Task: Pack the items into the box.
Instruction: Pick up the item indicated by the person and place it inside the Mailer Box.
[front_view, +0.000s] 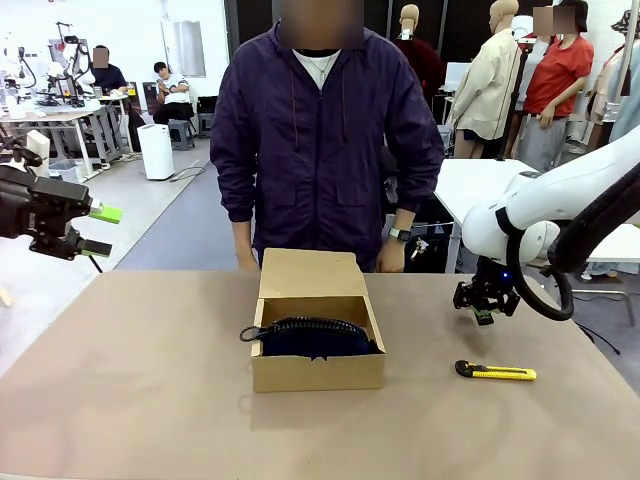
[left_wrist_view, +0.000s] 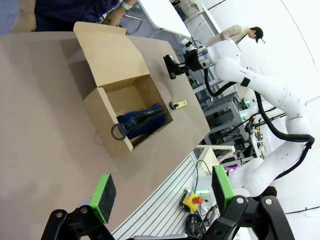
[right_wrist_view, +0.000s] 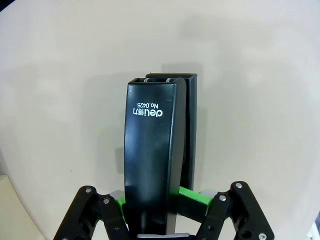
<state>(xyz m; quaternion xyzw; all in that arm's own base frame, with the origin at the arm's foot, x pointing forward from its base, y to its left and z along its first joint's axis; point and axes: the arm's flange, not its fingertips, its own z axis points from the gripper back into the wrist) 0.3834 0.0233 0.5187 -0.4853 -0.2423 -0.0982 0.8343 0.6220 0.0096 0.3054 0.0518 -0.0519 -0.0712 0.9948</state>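
A navy pouch (front_view: 315, 337) lies in the open box (front_view: 318, 376) at the middle of the surface (front_view: 140, 380), its lower part hidden by the box's front wall. A yellow knife (front_view: 497, 372) lies on the surface right of the box. Beyond the knife, the right jaws clamp a black stapler (right_wrist_view: 150, 150). The right wrist view shows "deli No.0425" printed on it upside down; from the front it is too small to make out. The left jaws stand wide, far left.

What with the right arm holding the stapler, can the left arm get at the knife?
Probably not easily: the knife lies past the box, close to the right gripper, while the open left gripper hangs far off on the other side.
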